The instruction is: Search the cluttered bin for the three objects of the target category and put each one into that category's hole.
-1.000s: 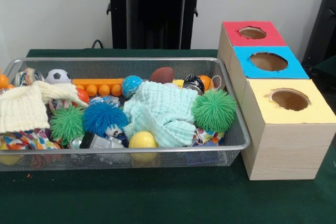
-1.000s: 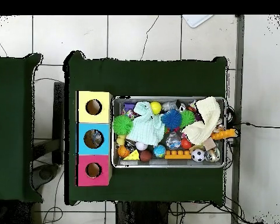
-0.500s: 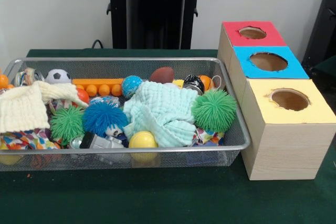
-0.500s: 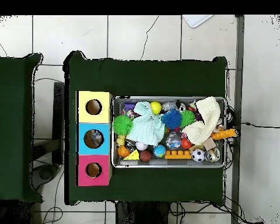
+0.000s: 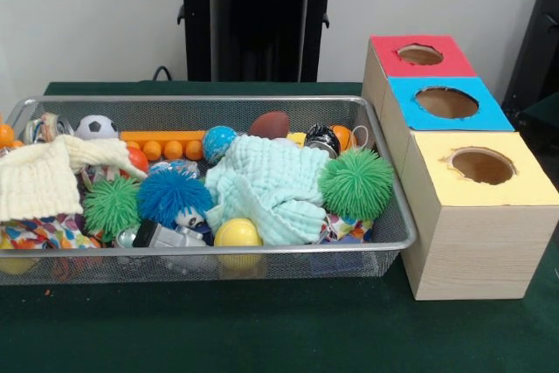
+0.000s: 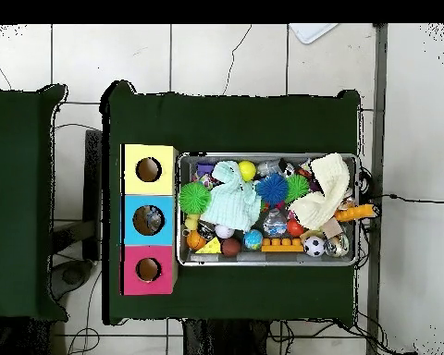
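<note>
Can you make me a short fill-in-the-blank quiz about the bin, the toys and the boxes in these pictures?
1. The box nearest the front camera has a ____ top.
2. The mint cloth lies between the blue spiky ball and a ____ spiky ball.
3. The middle box in the row has a ____ top.
4. The soccer ball sits at the bin's ____ side, seen from the front camera.

Missing words: yellow; green; blue; far
</note>
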You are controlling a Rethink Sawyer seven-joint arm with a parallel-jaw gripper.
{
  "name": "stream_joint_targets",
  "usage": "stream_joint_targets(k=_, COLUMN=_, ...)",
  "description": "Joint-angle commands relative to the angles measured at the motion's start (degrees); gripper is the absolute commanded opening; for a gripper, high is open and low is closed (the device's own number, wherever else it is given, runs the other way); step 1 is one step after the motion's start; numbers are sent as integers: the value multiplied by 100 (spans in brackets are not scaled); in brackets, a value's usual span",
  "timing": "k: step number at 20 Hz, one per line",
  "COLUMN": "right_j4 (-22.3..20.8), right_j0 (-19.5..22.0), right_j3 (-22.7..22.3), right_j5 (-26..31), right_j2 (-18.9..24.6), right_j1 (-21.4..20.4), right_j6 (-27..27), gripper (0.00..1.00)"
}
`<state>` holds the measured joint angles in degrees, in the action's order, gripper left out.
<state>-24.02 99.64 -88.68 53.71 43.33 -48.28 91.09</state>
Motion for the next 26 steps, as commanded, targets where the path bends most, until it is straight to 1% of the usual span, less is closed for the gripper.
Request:
stream_joint_targets(k=1, right_j4=-336, right_j0=-216, right_j3=-567, right_j5=554, right_j2=263, right_j1=23, right_j6=-1915, gripper=100)
stream_joint_targets(k=3, right_j4=-367, right_j0=-271, right_j3=-673, right_j5=461, right_j2=265, right_j1=-45, right_j6=-1809, gripper=100)
stream_joint_targets(k=4, right_j4=-251, right_j0=-267, right_j3=-809, right_j5=519, right_j2=342, right_j1=-123, right_j6=-1786, gripper=100)
stream_joint_targets(k=5, right_j4=-205, right_j0=-276, right_j3=-883, right_j5=462, right_j2=367, right_j1=-164, right_j6=-1695, gripper=100)
stream_joint_targets(k=9, right_j4=-450, right_j0=-432, right_j3=-1116, right_j5=225, right_j2=264, right_j1=-378, right_j6=-1481, gripper=100)
stream_joint_targets(k=10, right_j4=-580, right_j0=-435, right_j3=-527, right_j5=574, right_j2=139, right_j1=-148, right_j6=-1706, gripper=100)
stream_joint_targets(k=11, right_j4=-584, right_j0=-431, right_j3=-512, right_j5=556, right_j2=134, right_j1=-168, right_j6=-1686, gripper=100)
stream_joint_targets(k=13, right_j4=-627, right_j0=-454, right_j3=-705, right_j5=524, right_j2=111, right_j1=-359, right_j6=-1627, gripper=100)
stream_joint_targets(k=18, right_j4=-562, right_j0=-355, right_j3=-1271, right_j5=176, right_j2=190, right_j1=-696, right_j6=-1476, gripper=100)
stream_joint_targets(k=22, right_j4=-506, right_j0=-381, right_j3=-1538, right_j5=138, right_j2=211, right_j1=-863, right_j6=-1346, gripper=100)
stream_joint_targets(k=25, right_j4=-570, right_j0=-454, right_j3=-1520, right_j5=187, right_j2=153, right_j1=-833, right_j6=-1272, gripper=100)
stream_joint_targets(k=26, right_j4=-610, right_j0=-511, right_j3=-1601, right_j5=187, right_j2=118, right_j1=-908, right_j6=-1207, gripper=100)
